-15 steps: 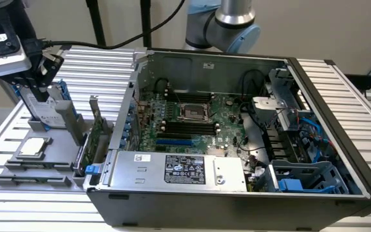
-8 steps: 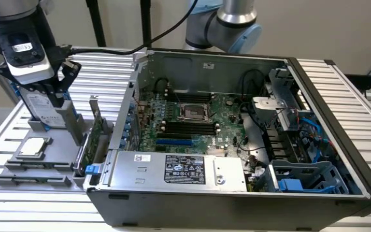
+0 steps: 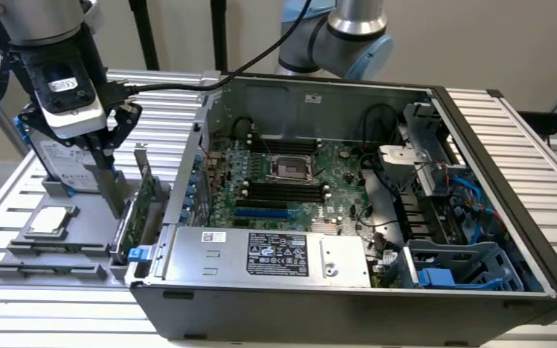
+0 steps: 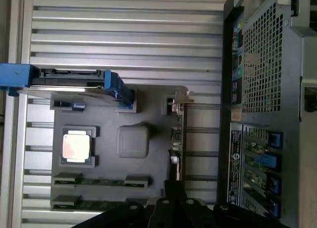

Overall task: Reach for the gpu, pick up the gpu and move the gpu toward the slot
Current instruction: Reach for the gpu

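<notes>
Our gripper (image 3: pixel 112 194) hangs low over the grey holder (image 3: pixel 90 235) near the tabletop's (image 3: pixel 46 304) edge at the exterior view's left. It is just beside the gpu (image 3: pixel 139 203), and we cannot tell how far it is open. The gpu stands on edge in the holder, green with a silver bracket, between the hard drive (image 3: pixel 61 163) and the open computer case (image 3: pixel 259 304). In the wrist view we see it as a thin dark line.
</notes>
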Robot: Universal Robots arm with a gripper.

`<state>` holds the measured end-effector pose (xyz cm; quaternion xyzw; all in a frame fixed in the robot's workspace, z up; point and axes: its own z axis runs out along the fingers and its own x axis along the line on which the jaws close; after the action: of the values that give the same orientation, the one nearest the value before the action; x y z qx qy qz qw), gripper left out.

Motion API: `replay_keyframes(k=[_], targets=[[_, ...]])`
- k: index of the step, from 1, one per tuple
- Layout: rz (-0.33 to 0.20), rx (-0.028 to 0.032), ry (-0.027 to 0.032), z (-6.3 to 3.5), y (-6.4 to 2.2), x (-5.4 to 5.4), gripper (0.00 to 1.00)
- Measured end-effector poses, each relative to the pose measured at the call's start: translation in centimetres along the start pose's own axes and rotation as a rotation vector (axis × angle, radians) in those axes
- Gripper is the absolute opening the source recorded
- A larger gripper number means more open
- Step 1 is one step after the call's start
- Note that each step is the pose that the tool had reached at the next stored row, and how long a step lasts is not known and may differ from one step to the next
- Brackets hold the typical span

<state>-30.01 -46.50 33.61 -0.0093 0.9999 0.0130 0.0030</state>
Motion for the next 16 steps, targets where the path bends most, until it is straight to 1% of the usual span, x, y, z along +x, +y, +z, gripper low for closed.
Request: replay_keyframes(k=[3,6,9,16], targets=[[0.0,0.0063,-0.0027,0.22,-0.2,-0.23,0.11],[0.0,0.0109,-0.0062,0.46,-0.41,-0.31,0.11],[0.001,0.0118,-0.0091,0.72,-0.71,-0.35,0.11],[0.003,0.0115,-0.0089,0.75,-0.85,-0.43,0.11]])
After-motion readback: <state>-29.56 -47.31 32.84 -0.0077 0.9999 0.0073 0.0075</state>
